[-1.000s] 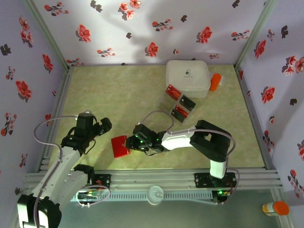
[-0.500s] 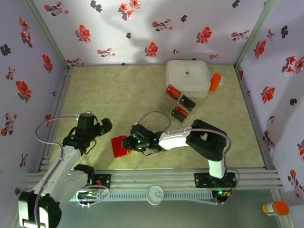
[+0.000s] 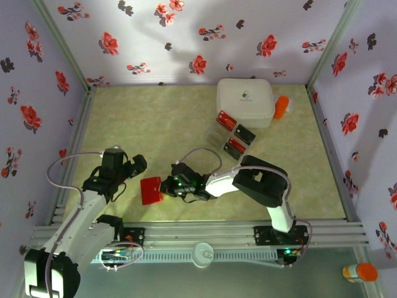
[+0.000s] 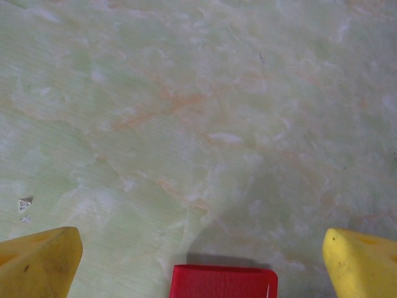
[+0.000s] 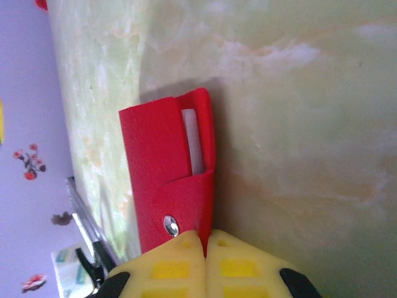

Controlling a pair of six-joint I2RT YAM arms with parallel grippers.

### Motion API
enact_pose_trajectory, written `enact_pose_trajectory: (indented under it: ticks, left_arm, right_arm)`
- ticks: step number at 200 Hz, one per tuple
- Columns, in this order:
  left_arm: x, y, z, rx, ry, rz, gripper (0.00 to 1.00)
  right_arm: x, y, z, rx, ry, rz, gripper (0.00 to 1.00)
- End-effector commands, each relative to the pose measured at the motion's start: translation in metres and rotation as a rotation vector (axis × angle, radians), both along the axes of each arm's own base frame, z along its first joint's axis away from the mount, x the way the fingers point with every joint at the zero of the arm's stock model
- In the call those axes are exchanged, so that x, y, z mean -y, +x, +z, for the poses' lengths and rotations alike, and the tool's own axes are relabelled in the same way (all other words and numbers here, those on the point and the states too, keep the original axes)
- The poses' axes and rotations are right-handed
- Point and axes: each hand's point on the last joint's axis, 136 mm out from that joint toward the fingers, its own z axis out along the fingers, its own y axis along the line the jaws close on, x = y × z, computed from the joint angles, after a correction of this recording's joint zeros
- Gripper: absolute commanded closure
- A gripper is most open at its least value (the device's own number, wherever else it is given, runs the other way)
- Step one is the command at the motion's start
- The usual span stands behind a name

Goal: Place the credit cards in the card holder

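Pale green marbled counter (image 4: 198,124) with faint orange veins fills most of frame. Left gripper (image 4: 201,264) spread wide: yellow fingertips (image 4: 40,264) sit in bottom-left and bottom-right corners, well apart. Between them, at bottom edge, top strip of red card holder (image 4: 223,282) lies flat on counter, corners rounded, thin pale line near its right corner. Neither fingertip touches it. Soft grey shadow (image 4: 248,230) lies just above it and to right. Small white speck (image 4: 25,203) on counter at far left.

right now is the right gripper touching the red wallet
Touching. In the right wrist view the right gripper, its yellow tips closed together, sits against the snap end of the red wallet with no gap showing.
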Motion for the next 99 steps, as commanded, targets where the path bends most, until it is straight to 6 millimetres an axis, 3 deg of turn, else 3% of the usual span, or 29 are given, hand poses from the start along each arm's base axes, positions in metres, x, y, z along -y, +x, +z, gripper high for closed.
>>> enact_pose_trajectory:
  ticks: [1,35,99]
  left_arm:
    - [0.004,0.0,0.0,-0.002,-0.01,-0.012,0.0]
    - [0.013,0.007,0.018,0.031,-0.049,-0.035,0.0]
    - [0.057,0.028,0.081,0.169,-0.216,-0.14,0.0]
  right_arm:
    - [-0.001,0.01,0.014,0.005,0.072,-0.018,1.0]
    - [0.02,0.028,0.048,0.068,0.094,-0.038,1.0]
    - [0.101,0.071,0.118,0.208,0.077,-0.111,1.0]
